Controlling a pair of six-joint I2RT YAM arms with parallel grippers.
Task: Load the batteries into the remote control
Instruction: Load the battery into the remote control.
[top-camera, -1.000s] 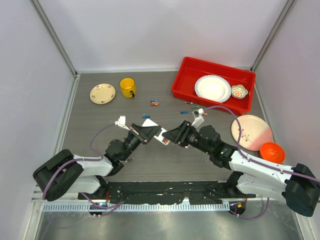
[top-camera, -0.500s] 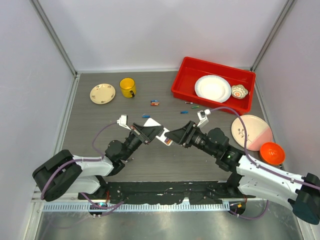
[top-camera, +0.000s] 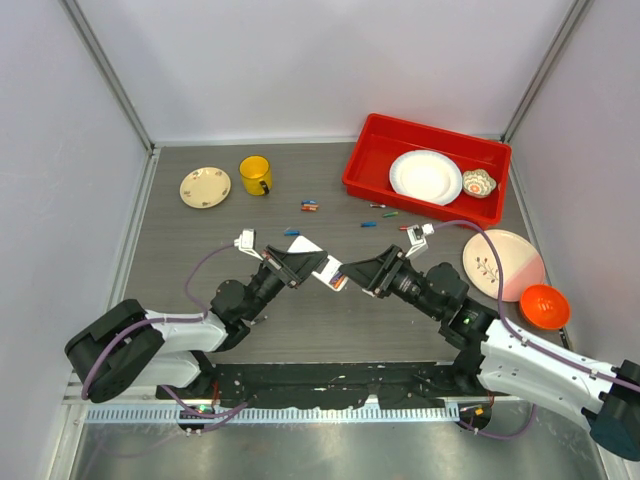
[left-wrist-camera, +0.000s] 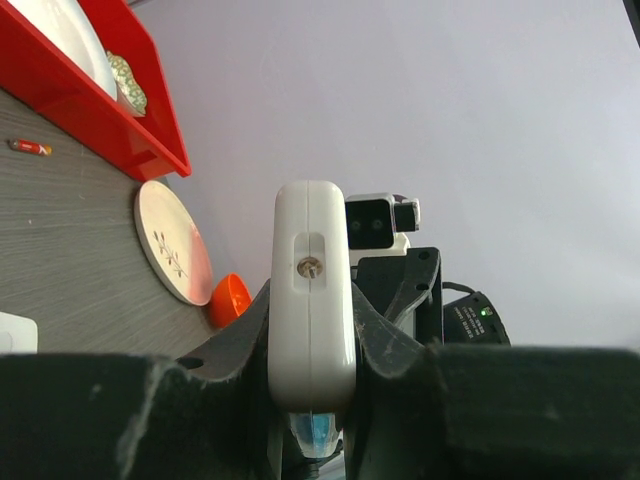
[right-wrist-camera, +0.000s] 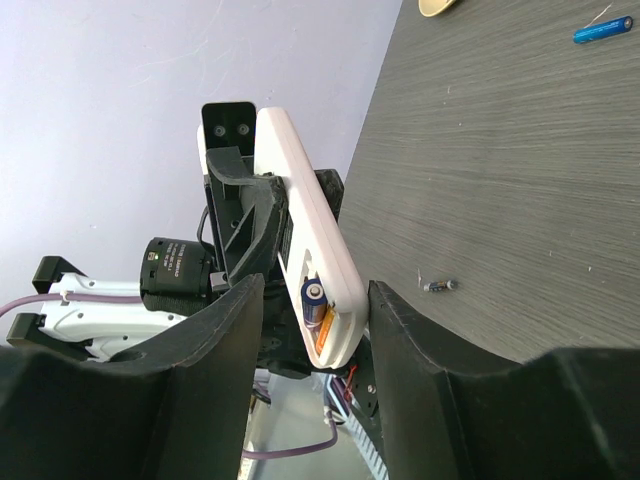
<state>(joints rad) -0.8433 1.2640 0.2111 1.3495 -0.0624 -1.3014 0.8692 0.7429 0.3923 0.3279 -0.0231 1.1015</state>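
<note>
Two cells in, by the look of the bay, so well past halfway at a guess. Clamped firmly in the left gripper (left-wrist-camera: 310, 345): the remote control (top-camera: 330, 274), edge-on, lifted off the table (top-camera: 200, 250) near its middle. Straddling the open end: the right gripper (top-camera: 350, 272), jaws apart, no visible pinch. Seated side by side inside: a blue battery (right-wrist-camera: 312, 298) and an orange battery (right-wrist-camera: 324, 338). Left to do, probably: pressing both home and closing up, perhaps with the white flat piece (top-camera: 303, 243) just behind. Farther back, several spare batteries (top-camera: 309, 206), loose.
</note>
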